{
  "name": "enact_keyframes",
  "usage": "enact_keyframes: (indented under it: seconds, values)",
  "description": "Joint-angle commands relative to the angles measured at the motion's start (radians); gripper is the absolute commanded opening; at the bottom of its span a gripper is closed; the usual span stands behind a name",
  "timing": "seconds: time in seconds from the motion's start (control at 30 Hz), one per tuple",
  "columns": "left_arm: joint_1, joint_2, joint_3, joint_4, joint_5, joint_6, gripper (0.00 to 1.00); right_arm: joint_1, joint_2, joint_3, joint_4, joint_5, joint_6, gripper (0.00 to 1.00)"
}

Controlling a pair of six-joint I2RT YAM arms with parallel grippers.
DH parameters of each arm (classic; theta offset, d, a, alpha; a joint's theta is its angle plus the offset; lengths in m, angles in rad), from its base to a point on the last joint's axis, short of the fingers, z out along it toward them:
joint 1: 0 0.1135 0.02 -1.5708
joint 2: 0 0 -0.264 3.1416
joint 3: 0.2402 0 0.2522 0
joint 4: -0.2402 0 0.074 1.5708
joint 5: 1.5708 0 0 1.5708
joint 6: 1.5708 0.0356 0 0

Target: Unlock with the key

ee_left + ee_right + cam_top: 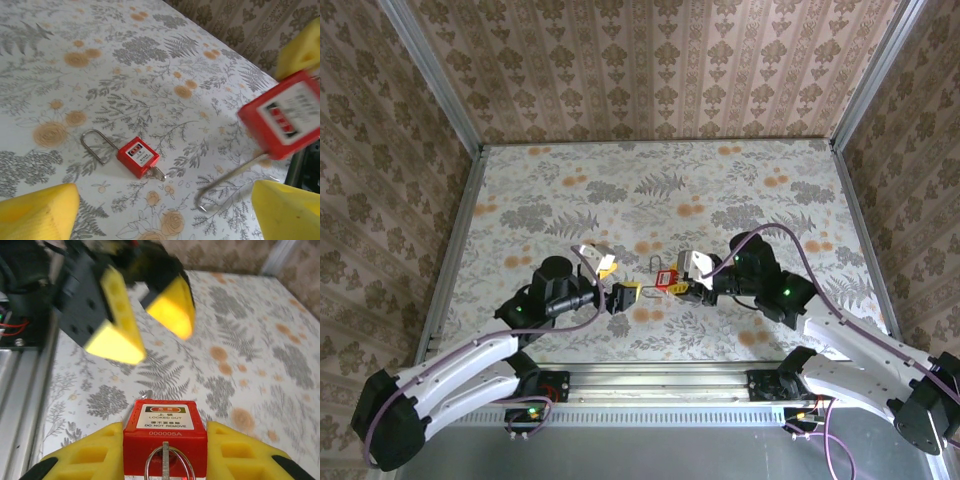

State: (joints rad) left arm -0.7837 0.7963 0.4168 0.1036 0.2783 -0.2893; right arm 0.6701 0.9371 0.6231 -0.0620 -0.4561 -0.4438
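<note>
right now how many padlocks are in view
2. The loose lock lies on the table; the held lock is clamped in the right gripper. The arms could hide more.

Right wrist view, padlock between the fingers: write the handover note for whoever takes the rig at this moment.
Right gripper: shut on the held padlock, a ringed key at its near end.
Left gripper: open, empty, facing that lock.
Second padlock: lying on the table, apart from both grippers.
Done: lock gripped, key seemingly in place.
Left: set the lock down; the shackle is already open.
</note>
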Motion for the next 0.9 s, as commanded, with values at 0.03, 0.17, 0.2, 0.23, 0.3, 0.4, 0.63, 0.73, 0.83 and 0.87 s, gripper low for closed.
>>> enact_keyframes:
  seconds: [0.03, 0.17, 0.2, 0.23, 0.3, 0.4, 0.63, 0.73, 0.83, 0.87]
  values:
    - [-0.005, -0.044, 0.060, -0.062, -0.059, 0.044, 0.92, -0.003, 0.000, -0.096, 0.220, 0.219, 0.193, 0.08]
    - [-0.007, -0.054, 0.079, -0.093, -0.071, 0.072, 0.92, -0.019, 0.018, -0.145, 0.265, 0.325, 0.290, 0.06]
    - [-0.007, -0.053, 0.081, -0.097, -0.074, 0.076, 0.92, -0.026, 0.020, -0.158, 0.281, 0.342, 0.311, 0.06]
    - [-0.007, -0.051, 0.080, -0.099, -0.075, 0.079, 0.92, -0.040, 0.022, -0.175, 0.306, 0.347, 0.338, 0.06]
    - [-0.008, -0.048, 0.077, -0.095, -0.077, 0.081, 0.93, -0.069, 0.024, -0.202, 0.352, 0.357, 0.387, 0.06]
    - [-0.009, -0.043, 0.074, -0.091, -0.079, 0.081, 0.93, -0.123, 0.032, -0.228, 0.399, 0.361, 0.446, 0.06]
    - [-0.009, -0.040, 0.076, -0.097, -0.086, 0.088, 0.93, -0.200, 0.092, -0.231, 0.441, 0.328, 0.508, 0.06]
    - [-0.011, -0.036, 0.079, -0.098, -0.087, 0.091, 0.93, -0.202, 0.130, -0.218, 0.453, 0.310, 0.523, 0.05]
    - [-0.012, -0.030, 0.082, -0.099, -0.087, 0.093, 0.93, -0.202, 0.171, -0.213, 0.487, 0.295, 0.553, 0.05]
    - [-0.014, -0.027, 0.083, -0.101, -0.088, 0.095, 0.93, -0.202, 0.186, -0.212, 0.496, 0.291, 0.563, 0.05]
